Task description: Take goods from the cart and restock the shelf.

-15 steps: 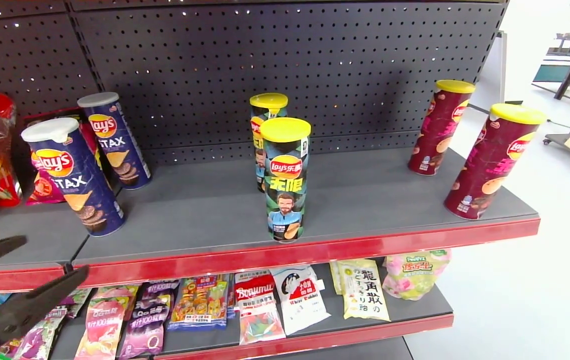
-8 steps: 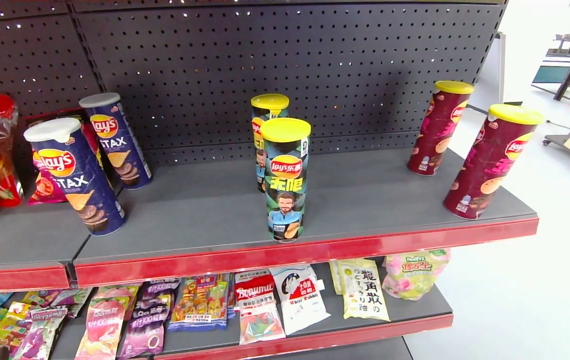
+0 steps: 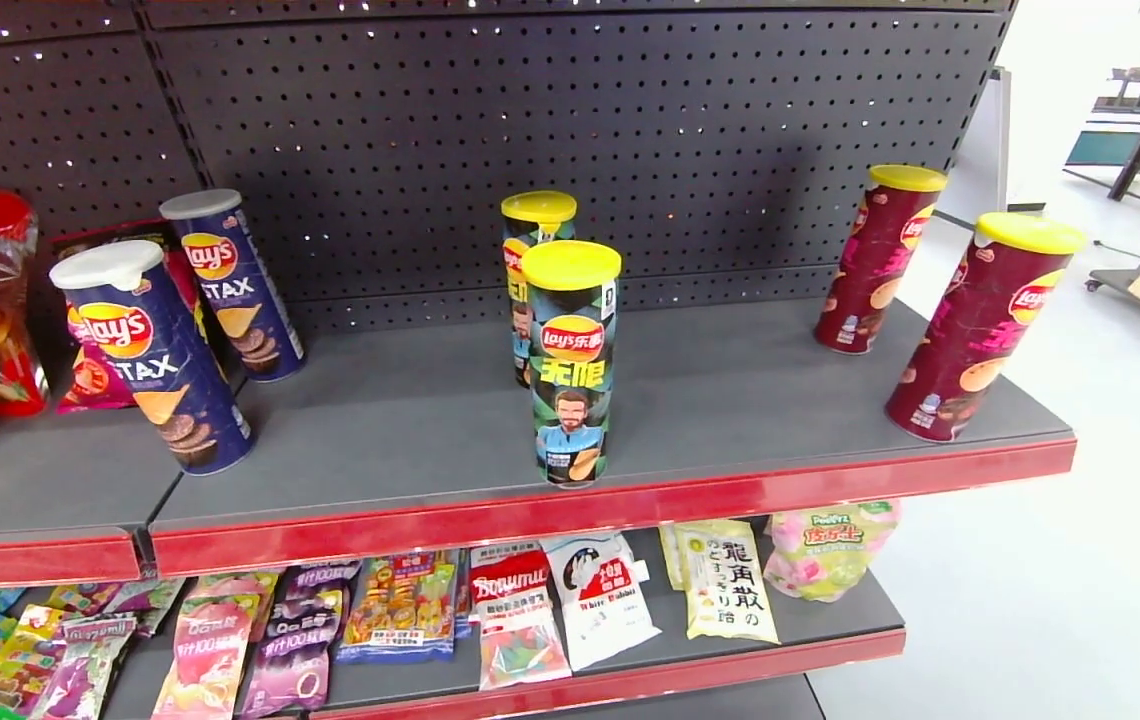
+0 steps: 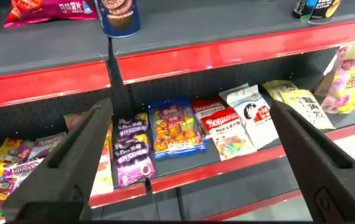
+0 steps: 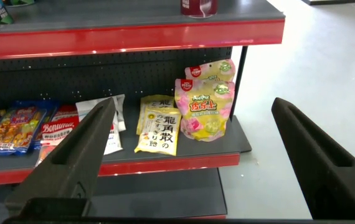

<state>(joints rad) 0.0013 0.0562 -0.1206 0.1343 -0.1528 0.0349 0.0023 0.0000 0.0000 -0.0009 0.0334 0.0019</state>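
- Goods on the shelf [image 3: 730, 400] were found standing upright in three pairs: two blue cans [image 3: 155, 350] at the robot's left, two green cans [image 3: 570, 370] in the middle, one behind the other, and two maroon cans [image 3: 975, 330] at the right end.
- The front can of each pair was set close to the red front edge [image 3: 610, 510].
- The lower shelf [image 3: 830, 648] was laid with flat packets [image 3: 510, 610] in a row, and a green pouch [image 3: 830, 545] was propped at its right end.
- The left gripper [image 4: 190, 104] was held out low before the lower shelf, aimed at the packets around its middle. Its claw was spread wide and nothing was held.
- The right gripper [image 5: 195, 102] was held in the same way, aimed toward the green pouch near the shelf's right end. Its claw was likewise spread wide and empty.
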